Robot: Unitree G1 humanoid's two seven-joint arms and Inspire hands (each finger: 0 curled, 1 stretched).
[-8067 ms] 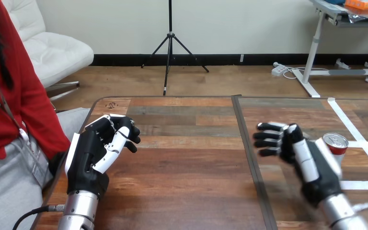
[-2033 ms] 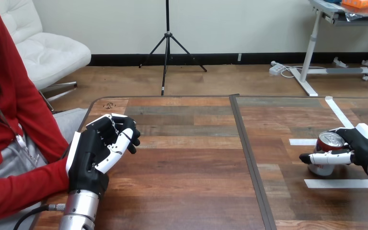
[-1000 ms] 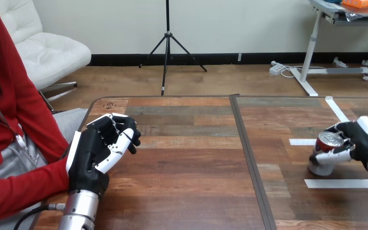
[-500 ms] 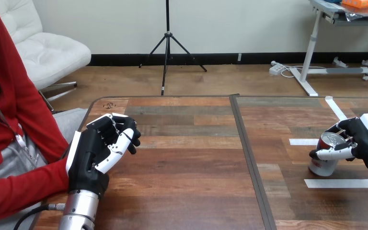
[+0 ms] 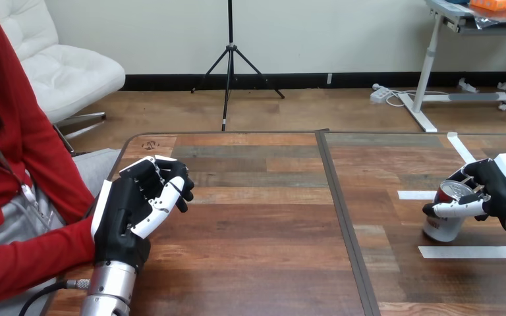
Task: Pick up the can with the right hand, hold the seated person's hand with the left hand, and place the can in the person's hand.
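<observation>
The table (image 5: 257,224) is made of wooden planks in brown and grey tones, split by a dark seam (image 5: 344,224) that runs front to back. Far left of the seam, by the table's edge, the person's sleeve (image 5: 26,263) lies close beside the silver left forearm. The left robot hand (image 5: 128,210) hovers there with its jointed fingers curled loosely inward, holding nothing. Well right of the seam, the right robot hand (image 5: 504,191) wraps the can (image 5: 443,224). Its thumb crosses the can's near side just under the rim, and its fingers curl round the far side. The can is a smooth metal cylinder with a red band at the top, upright, and its base appears to rest on the table. It stands between two flat white tape strips (image 5: 464,251).
</observation>
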